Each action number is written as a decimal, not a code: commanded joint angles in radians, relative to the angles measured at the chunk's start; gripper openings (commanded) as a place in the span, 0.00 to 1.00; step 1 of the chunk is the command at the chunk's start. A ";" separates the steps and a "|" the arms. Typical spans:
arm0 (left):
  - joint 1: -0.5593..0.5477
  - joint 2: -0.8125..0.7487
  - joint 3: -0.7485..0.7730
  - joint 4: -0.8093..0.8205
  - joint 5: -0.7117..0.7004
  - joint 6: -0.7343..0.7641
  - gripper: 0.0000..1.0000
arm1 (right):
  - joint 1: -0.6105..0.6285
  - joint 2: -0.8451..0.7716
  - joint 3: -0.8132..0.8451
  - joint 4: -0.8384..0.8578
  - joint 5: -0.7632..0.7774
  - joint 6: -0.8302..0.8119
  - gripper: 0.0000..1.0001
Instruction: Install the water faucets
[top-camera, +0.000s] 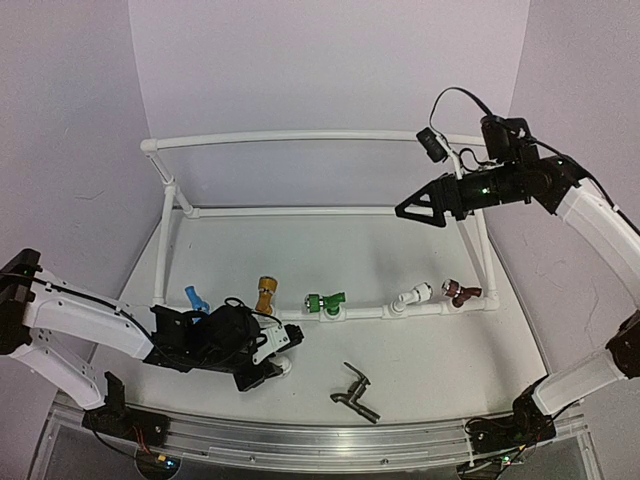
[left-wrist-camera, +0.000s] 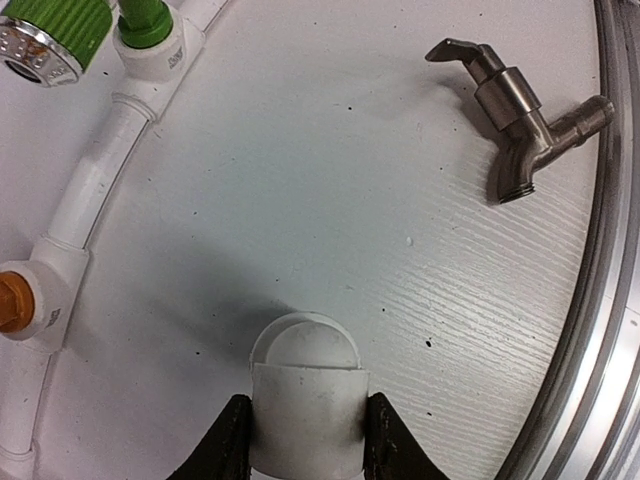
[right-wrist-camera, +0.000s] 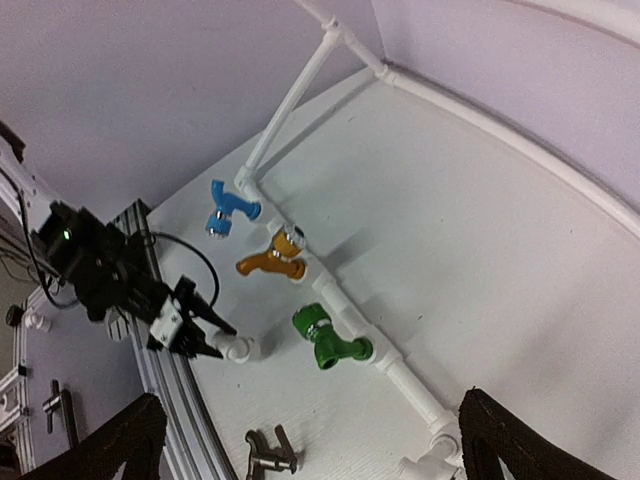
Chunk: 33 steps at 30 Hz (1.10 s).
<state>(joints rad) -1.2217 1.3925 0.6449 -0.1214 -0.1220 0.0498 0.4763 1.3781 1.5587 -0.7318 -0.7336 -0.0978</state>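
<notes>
Nearest, the left pincer is gripping a small white plastic fitting by its sides, jaws closed partway onto it, and the fitting seems to be resting on the tabletop. Just beyond it, to the right, the dark grey faucet is lying loose on its side, apart from the fitting and touched by neither arm. Farther back, the blue faucet, gold faucet, green faucet, white faucet and maroon faucet are sitting along the white pipe row. Farthest off, the right pincer is hovering high at the right, jaws spread wide and empty. The step appears to be joining the grey faucet to the fitting. Doing it well likely means the left arm holding the fitting steady with its mouth exposed. The right arm would be taking the faucet by its stout body, not the bent lever, and lining up the threaded end squarely.
</notes>
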 joint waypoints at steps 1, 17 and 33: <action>0.006 0.044 -0.016 0.143 0.021 -0.041 0.02 | -0.005 -0.008 0.082 0.094 0.090 0.212 0.98; 0.006 0.017 -0.063 0.136 0.009 -0.097 0.33 | -0.005 -0.033 0.129 0.146 0.209 0.406 0.98; 0.005 0.066 -0.032 0.088 -0.033 -0.110 0.41 | -0.005 -0.033 0.060 0.177 0.201 0.390 0.98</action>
<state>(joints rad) -1.2217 1.4416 0.5865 -0.0174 -0.1247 -0.0396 0.4755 1.3636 1.6445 -0.5976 -0.5423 0.3174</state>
